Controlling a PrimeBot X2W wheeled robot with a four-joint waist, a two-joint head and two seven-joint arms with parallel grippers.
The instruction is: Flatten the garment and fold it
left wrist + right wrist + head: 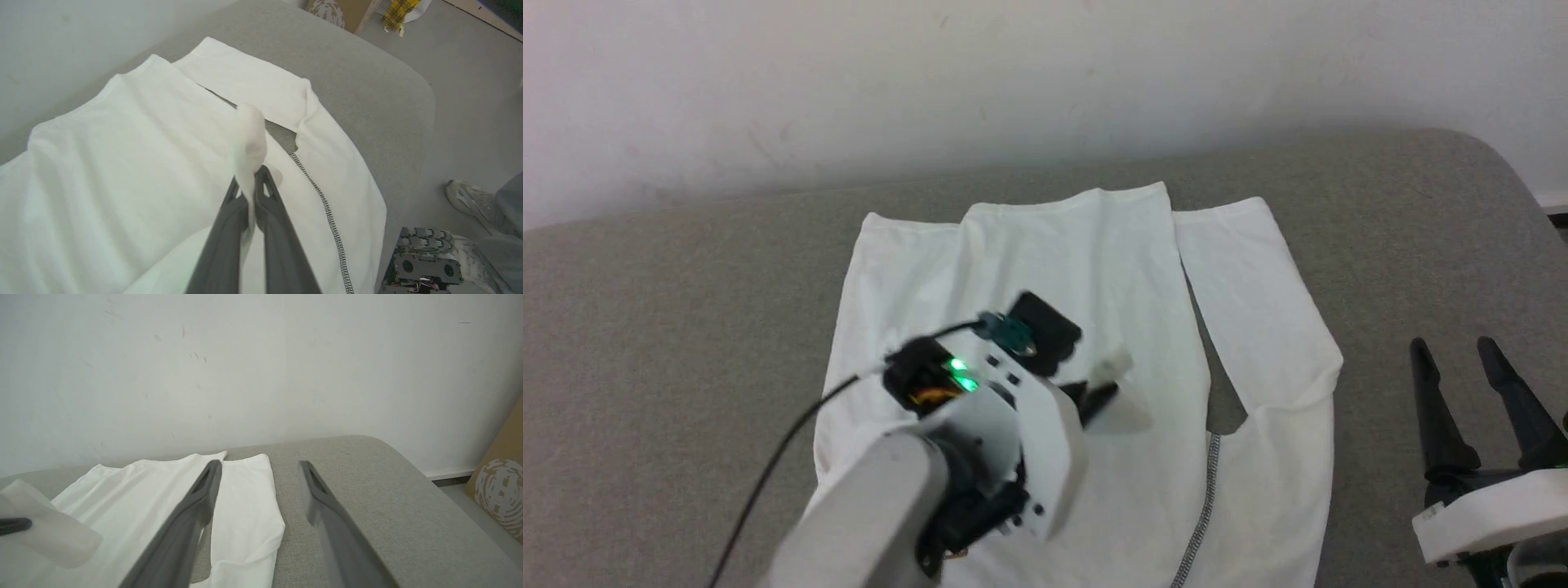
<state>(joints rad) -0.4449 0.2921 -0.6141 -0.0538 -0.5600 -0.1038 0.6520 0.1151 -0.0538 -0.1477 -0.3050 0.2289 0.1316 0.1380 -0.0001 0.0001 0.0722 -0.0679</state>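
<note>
The left claw point(249, 181) is being pressed together on a lifted pinch of the garment point(1094, 261), which is being shown spread over the grey cushion point(686, 327) at mid-frame. The right claw point(1454, 347) is being held spread at the lower right, apart from it. The pinch is being shown sharply in the left wrist view, with a shoe point(466, 196) at lower right; in the head view it is being blurred.
</note>
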